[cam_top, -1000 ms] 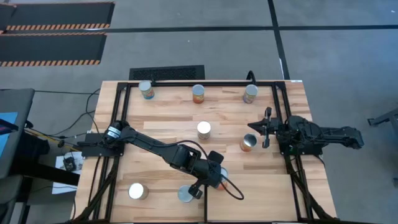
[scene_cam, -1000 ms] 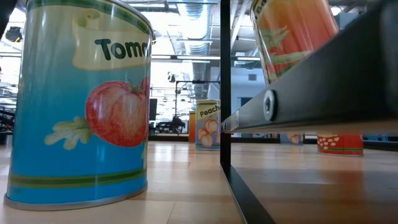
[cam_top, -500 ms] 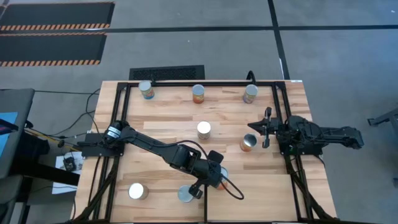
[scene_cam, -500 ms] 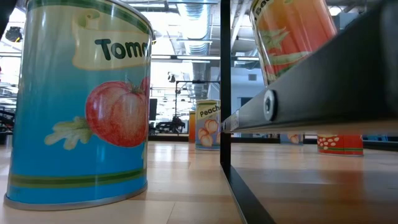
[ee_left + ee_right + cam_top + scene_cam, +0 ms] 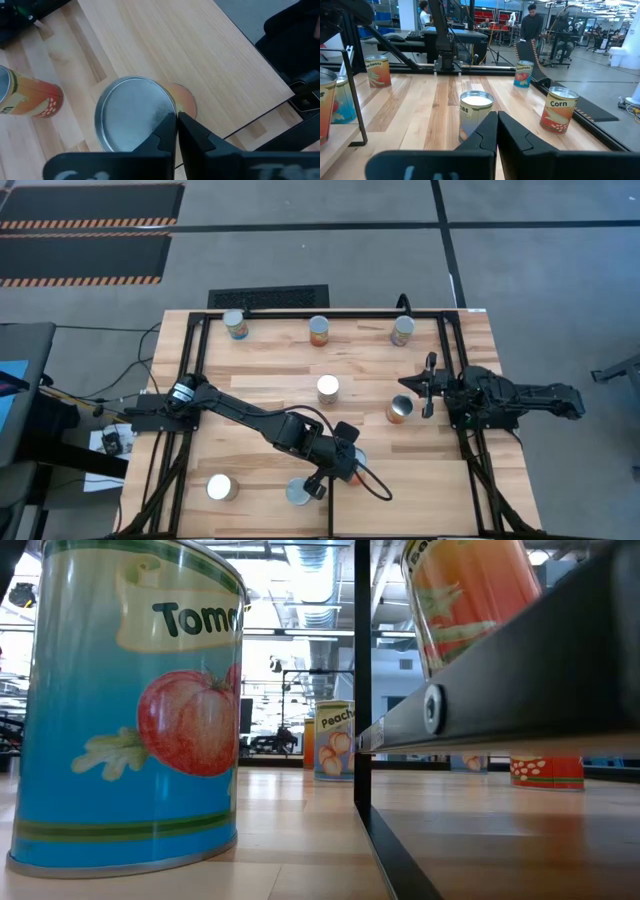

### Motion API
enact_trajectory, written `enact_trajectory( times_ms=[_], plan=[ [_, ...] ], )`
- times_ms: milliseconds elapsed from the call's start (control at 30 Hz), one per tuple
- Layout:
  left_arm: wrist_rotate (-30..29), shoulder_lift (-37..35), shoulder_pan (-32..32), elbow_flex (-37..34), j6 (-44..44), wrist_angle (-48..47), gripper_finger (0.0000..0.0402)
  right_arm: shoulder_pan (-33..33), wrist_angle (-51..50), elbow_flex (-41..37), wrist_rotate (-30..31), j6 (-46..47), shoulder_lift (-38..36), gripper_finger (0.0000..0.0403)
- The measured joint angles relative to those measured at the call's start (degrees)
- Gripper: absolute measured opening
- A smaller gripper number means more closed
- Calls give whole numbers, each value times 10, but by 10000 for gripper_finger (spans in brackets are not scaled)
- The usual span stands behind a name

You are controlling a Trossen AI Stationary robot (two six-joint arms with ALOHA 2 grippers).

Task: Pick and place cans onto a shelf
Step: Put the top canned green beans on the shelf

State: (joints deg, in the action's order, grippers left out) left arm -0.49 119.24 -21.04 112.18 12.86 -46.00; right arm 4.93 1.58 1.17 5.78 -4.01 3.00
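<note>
From here: L gripper (image 5: 352, 463) sits low at the front of the desk (image 5: 260, 395), over a can (image 5: 134, 119) just beside the black divider bar (image 5: 331, 515). L wrist cam shows its jaws together above that silver lid, not around it; overhead the arm hides part of that can. R gripper (image 5: 428, 385) is parked at the R edge, jaws together per R wrist cam, a can (image 5: 475, 115) straight ahead. Low cam only: Tomato can (image 5: 130, 705) up close. Three cans along the back edge.
</note>
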Motion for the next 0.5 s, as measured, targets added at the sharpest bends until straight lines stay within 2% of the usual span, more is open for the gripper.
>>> enact_trajectory(
  times_ms=[233,500],
  plan=[
    [0,0,0,0,0,1,32,0,0,0,0,0,0,33],
    [-2,0,0,4,11,-1,27,0,0,0,0,0,0,33]
  ],
)
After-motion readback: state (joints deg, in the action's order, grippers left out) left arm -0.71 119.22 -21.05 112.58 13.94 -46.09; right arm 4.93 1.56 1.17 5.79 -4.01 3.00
